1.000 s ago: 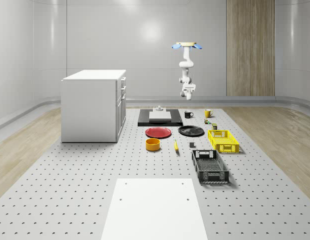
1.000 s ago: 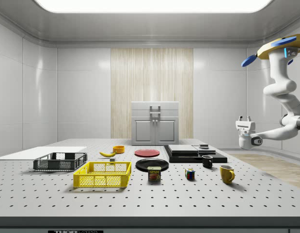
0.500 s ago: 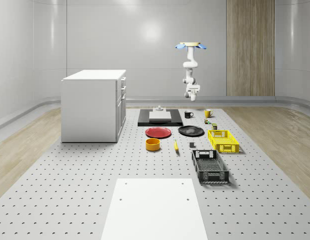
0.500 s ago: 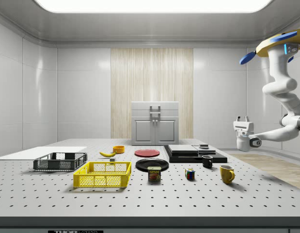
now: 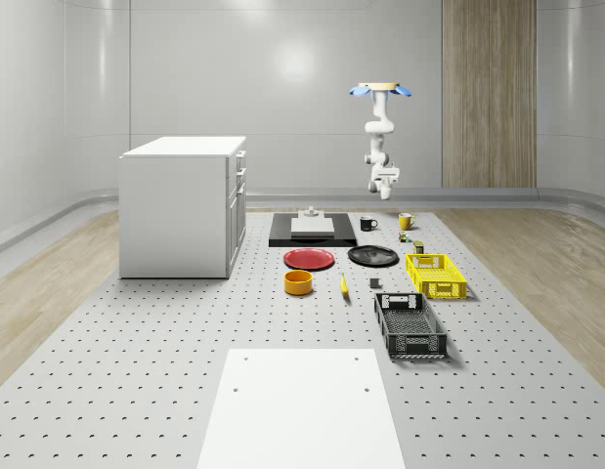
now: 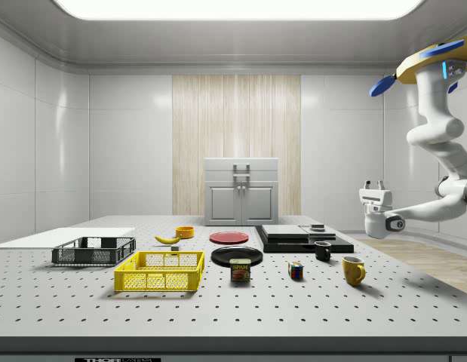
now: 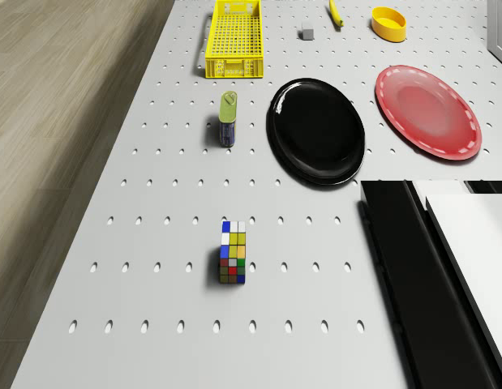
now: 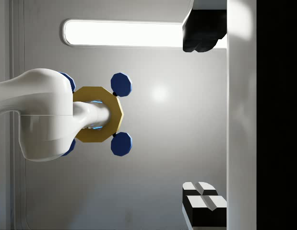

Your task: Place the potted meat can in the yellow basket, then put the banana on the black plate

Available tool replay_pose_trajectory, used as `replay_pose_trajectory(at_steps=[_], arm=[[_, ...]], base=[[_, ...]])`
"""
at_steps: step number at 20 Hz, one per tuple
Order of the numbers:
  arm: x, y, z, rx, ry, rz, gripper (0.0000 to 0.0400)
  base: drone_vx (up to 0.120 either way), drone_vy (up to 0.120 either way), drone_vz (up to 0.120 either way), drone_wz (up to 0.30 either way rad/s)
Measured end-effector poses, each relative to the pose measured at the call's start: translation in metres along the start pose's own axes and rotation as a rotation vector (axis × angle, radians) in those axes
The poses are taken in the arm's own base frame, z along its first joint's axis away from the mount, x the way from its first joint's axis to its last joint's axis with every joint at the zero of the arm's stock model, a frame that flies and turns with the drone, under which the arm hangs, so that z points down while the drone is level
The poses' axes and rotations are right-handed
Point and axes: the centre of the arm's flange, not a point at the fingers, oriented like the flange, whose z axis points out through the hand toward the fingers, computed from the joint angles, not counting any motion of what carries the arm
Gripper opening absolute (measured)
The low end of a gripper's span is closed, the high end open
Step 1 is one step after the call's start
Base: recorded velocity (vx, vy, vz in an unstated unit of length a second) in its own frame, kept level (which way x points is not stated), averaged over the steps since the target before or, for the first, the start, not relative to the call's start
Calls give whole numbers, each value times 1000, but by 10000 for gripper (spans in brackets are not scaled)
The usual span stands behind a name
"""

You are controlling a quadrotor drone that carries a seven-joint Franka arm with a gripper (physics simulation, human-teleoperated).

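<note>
Spanning the grey-walled room, a perforated table (image 5: 136,371) bears objects

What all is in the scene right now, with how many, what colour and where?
Can: one, blue with green top, on the table between basket and cube.
Basket: one, yellow, at the side view's front.
Banana: one, yellow, beside the orange bowl.
Plate: one, black, next to the red plate.
Red plate: one, beside the black plate.
Bowl: one, orange, in front of the red plate.
Crate: one, black, in front of the basket.
Cube: one, multicoloured, past the can.
Mugs: one black, one yellow.
Cabinet: one, white.
Drone: hovers over the table's far end.
Hand: white, raised, fingers upward.
</note>
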Motion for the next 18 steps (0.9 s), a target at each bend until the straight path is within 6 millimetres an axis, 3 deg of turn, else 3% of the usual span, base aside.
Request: replay_pose_trajectory(at_steps=[16, 18], arm=[[-7, -5, 0, -53, 70, -1, 400], [-10, -8, 1, -78, 97, -2, 400]], base=[[120, 120, 0, 0], [120, 20, 0, 0]])
